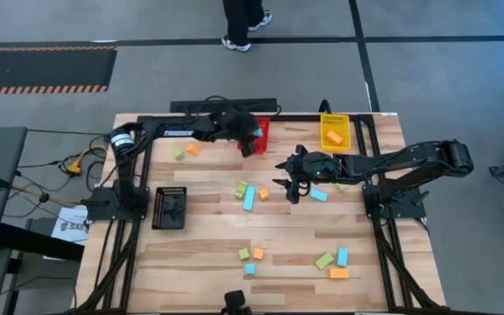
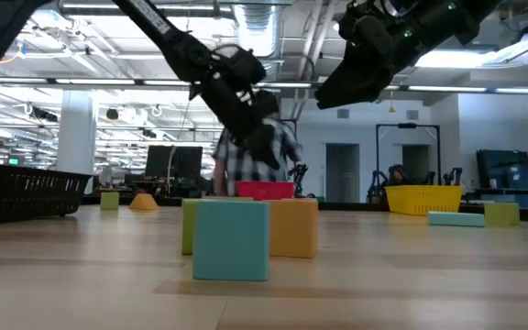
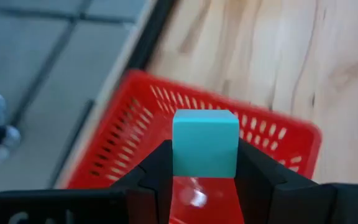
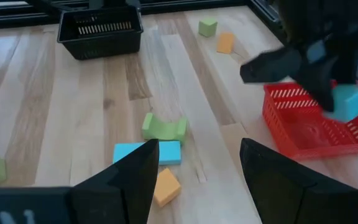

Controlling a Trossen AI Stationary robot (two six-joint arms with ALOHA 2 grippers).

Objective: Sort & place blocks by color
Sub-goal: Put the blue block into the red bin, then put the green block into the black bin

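The left gripper [image 1: 250, 140] is holding a light blue cube [image 3: 205, 143] between its jaws, which are clamping the cube's two opposite sides. In the left wrist view the cube is sitting at frame centre with the red bin [image 3: 191, 149] spread directly behind and beneath it, so the bin's open mouth is lying straight under the jaws (the drop looks like a matter of letting go rather than travelling further).

In the high view that bin is showing at upper centre of the desk [image 1: 278, 245], with the left gripper overlapping its edge.

The right gripper [image 1: 291, 182] is hovering right of centre, jaws standing open and empty, above a green, light blue and orange cluster [image 4: 157, 149].
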